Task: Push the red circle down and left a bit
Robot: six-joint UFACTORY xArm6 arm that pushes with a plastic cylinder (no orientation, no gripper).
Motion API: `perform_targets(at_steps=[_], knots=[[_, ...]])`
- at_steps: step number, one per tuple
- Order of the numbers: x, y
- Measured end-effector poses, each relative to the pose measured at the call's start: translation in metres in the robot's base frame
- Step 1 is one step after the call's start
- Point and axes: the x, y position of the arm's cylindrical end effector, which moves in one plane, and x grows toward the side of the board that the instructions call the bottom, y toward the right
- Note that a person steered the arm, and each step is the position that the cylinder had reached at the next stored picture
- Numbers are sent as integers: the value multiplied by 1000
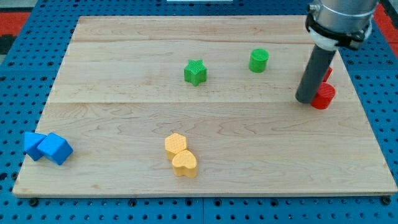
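Note:
The red circle (324, 96) lies near the board's right edge, in the upper half of the view. My tip (306, 99) stands right against its left side. A second red block (326, 72) sits just above the circle, mostly hidden behind my dark rod; its shape cannot be made out.
A green star (195, 72) and a green cylinder (259, 60) lie at the upper middle. A yellow hexagon (176, 144) touches a yellow heart (185, 164) at the lower middle. Two blue blocks (34, 144) (56, 149) sit at the lower left edge of the wooden board (124, 112).

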Motion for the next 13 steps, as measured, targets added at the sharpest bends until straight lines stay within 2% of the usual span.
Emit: perform_targets(at_steps=[1,3,4,5,6,7,8,9,10,11,12,13], knots=[[48,5],[-52,80],[-49,71],[-49,7],[-21,-57],[-11,-55],[-48,-2],[-57,-64],[-37,-104],[-33,-109],[-74,-108],[-73,-166]])
